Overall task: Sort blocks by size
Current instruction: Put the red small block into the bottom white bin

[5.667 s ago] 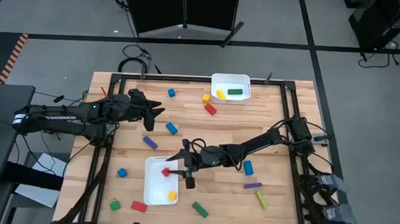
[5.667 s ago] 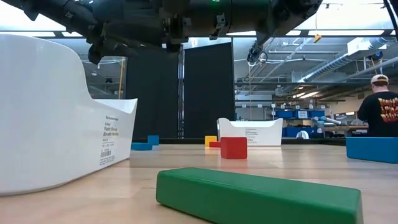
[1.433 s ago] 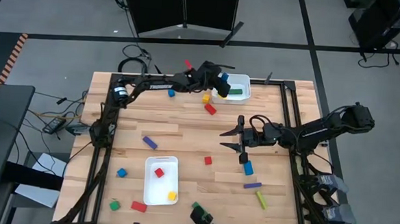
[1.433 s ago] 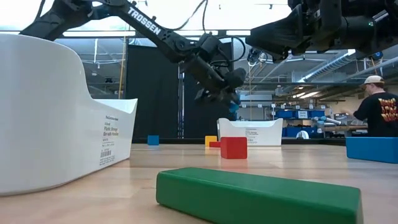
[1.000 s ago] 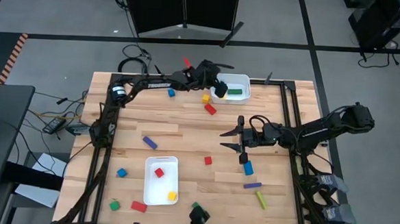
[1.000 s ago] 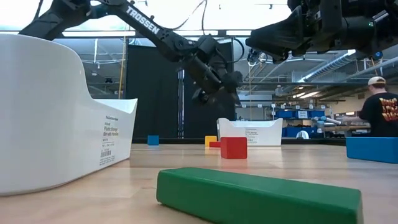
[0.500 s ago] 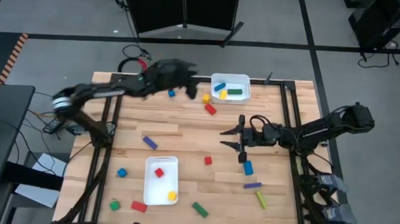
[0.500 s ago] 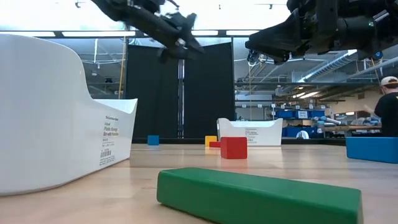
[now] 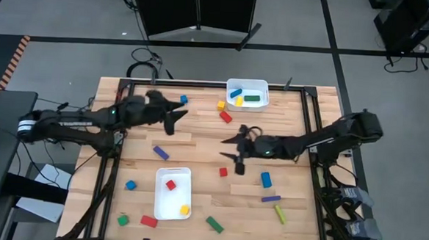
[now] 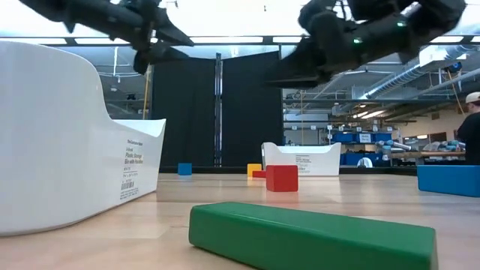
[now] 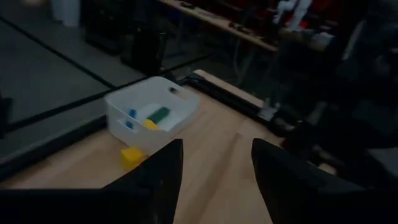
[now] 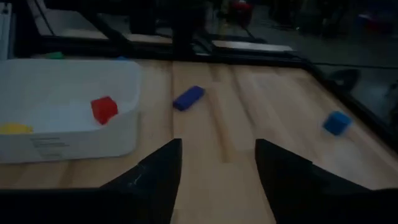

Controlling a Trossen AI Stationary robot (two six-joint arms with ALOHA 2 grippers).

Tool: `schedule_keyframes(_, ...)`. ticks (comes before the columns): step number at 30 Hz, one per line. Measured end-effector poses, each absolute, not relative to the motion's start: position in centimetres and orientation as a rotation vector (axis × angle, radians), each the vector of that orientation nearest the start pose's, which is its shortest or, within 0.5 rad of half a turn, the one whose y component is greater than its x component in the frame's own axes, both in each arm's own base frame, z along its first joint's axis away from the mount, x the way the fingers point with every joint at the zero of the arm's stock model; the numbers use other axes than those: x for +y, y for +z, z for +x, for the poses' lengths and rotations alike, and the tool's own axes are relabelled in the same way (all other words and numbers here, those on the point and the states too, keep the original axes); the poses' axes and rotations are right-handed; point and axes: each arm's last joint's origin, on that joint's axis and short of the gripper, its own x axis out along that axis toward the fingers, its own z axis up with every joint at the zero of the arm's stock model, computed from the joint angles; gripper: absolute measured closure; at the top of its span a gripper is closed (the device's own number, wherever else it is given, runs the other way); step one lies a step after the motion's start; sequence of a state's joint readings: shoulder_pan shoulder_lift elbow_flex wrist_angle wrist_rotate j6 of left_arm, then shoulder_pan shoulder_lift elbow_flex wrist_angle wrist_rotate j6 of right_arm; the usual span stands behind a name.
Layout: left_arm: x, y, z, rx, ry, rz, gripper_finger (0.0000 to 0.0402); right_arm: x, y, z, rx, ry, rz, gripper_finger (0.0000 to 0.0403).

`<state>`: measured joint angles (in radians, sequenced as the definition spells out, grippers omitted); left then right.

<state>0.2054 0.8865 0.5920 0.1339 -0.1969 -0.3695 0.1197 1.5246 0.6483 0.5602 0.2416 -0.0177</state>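
Half a second ago the left pincer (image 9: 176, 118) hung near the far tray (image 9: 247, 94), by the counter's (image 9: 198, 145) far edge; now it sits well back from that tray, over bare wood near the small blue cube (image 9: 183, 99), its fingers spread apart and holding nothing; the left wrist view shows the two dark fingers (image 11: 158, 174) parted, with the far tray ahead. That tray now holds three blocks, a blue bar (image 9: 236, 94), a green bar (image 9: 253, 98) and a yellow one (image 9: 237, 101); in the picture from 5.7 s ago it held only the green and the yellow.

The right pincer (image 9: 233, 149) has moved from beside the blue bar (image 9: 266, 180) toward the near tray (image 9: 172, 193); it now hovers high over the counter, to the far side of the small red cube (image 9: 223, 172), which lies on the counter between the near tray and that blue bar; its fingers are splayed wide and empty, and the right wrist view shows them open with the near tray ahead.

The near tray keeps its red cube (image 9: 171, 184) and yellow cube (image 9: 185, 209), unchanged. Other blocks lie where they were: a purple bar (image 9: 160, 153) beside the near tray, a blue cube (image 9: 130, 185), green cube (image 9: 123, 219), red bar (image 9: 148, 221) and green bar (image 9: 214, 224) around it; a purple bar (image 9: 271, 199) and yellow bar (image 9: 280, 214) lie well beyond the red cube; a yellow cube (image 9: 220, 105) and red block (image 9: 226, 117) sit near the far tray.
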Motion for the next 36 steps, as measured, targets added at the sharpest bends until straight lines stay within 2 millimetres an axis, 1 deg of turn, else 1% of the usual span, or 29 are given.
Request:
schedule_keyframes(2,4.0,27.3,18.9,0.063,0.395,-0.377,0.0203,3.5,18.3,31.2,0.348,-0.085,-0.081,0.0169)
schedule_keyframes(5,3.3,26.7,18.2,0.038,0.377,-0.395,0.0203,4.6,17.6,32.3,0.439,-0.036,-0.096,0.0153)
schedule_keyframes(10,2.6,25.3,17.7,0.065,0.367,-0.412,0.0204,6.5,15.8,32.4,0.621,0.02,-0.119,0.0139)
schedule_keyframes(13,2.5,24.9,17.7,0.078,0.369,-0.411,0.0204,7.1,15.3,32.2,0.658,0.024,-0.097,0.0134)
schedule_keyframes(20,2.1,24.9,17.8,0.077,0.349,-0.406,0.0204,7.2,14.5,31.6,0.745,-0.006,-0.094,0.0127)
schedule_keyframes(28,2.1,25.0,17.8,0.072,0.347,-0.402,0.0204,7.1,14.4,31.5,0.76,0.015,-0.082,0.0125)
schedule_keyframes(32,2.1,25.0,17.8,0.063,0.345,-0.402,0.0204,7.2,13.6,31.7,0.782,0.016,-0.081,0.0123)
schedule_keyframes(36,2.1,25.0,17.8,0.067,0.345,-0.391,0.0204,7.3,12.5,31.9,0.804,0.013,-0.076,0.0111)
